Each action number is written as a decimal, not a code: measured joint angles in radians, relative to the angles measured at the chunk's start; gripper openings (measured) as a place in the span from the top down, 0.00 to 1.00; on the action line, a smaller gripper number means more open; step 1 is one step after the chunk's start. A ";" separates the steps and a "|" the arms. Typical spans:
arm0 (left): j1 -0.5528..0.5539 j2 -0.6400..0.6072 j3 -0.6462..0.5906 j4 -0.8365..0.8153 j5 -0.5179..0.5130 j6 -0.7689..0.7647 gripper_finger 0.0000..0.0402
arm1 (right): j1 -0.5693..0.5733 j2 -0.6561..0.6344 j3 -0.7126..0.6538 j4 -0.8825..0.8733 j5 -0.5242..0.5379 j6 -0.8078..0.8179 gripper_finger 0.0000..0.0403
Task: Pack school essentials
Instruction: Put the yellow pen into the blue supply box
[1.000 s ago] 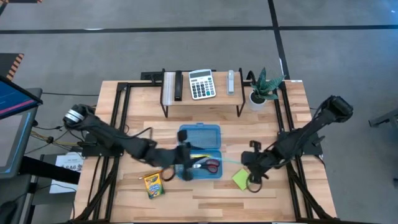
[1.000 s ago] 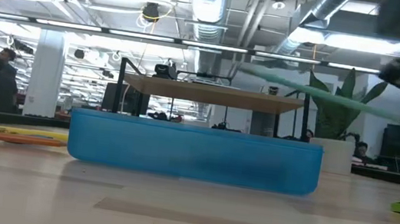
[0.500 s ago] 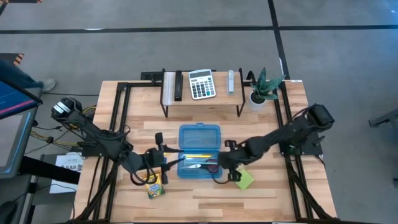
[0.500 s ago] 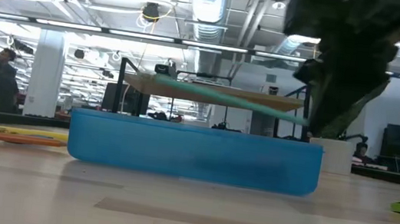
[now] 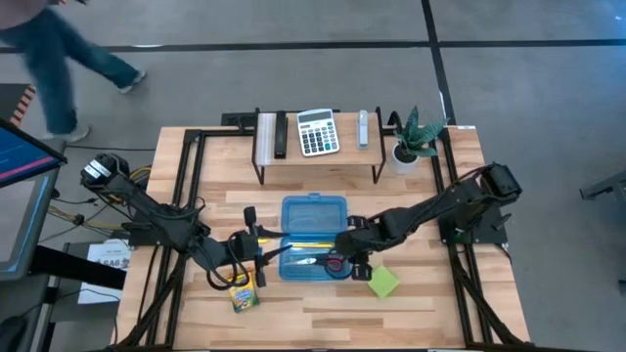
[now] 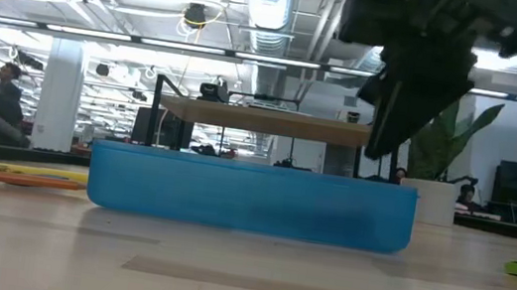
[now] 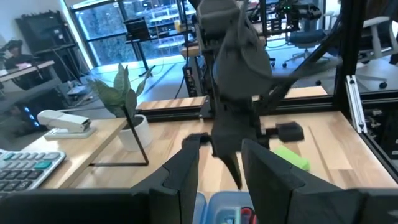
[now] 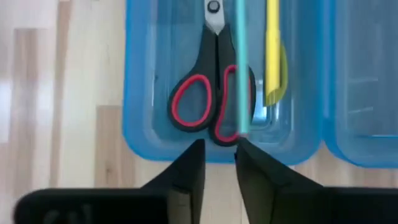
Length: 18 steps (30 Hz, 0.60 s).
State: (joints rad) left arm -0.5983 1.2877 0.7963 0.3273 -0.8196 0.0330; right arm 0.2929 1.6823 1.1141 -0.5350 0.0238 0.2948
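blue case [image 8: 143,134], red-handled scissors [image 8: 208,99], teal pen [image 8: 239,68], yellow pencil [image 8: 272,50]

This is a robotics lab set in an open-plan industrial office. The wooden counter [image 5: 323,303] stands on a bare grey concrete floor [image 5: 293,68] marked with dark tape lines, framed by black metal rails [image 5: 186,196] that carry two dark robot arms. Looking level across the counter, exposed silver ventilation ducts [image 6: 272,7], pipes and strip lights run along an unfinished ceiling, with rows of desks and monitors behind. A person [image 5: 59,59] walks past on the floor, and others [image 6: 5,97] sit at workstations in the background.
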 joint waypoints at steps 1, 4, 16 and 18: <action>0.000 0.000 0.000 -0.001 0.000 -0.001 0.72 | 0.002 -0.015 0.000 -0.023 0.001 0.008 0.70; 0.000 0.000 0.000 -0.024 0.000 -0.025 0.72 | 0.019 -0.067 0.000 -0.094 0.039 0.033 0.67; 0.057 -0.008 0.001 -0.562 0.056 -0.527 0.72 | 0.134 -0.321 -0.146 -0.132 0.215 0.150 0.69; 0.105 -0.009 0.001 -0.682 0.149 -0.654 0.72 | 0.139 -0.351 -0.190 -0.098 0.221 0.158 0.69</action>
State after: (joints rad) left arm -0.4936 1.2784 0.7978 -0.3552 -0.6702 -0.6205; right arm 0.4322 1.3313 0.9245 -0.6334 0.2446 0.4530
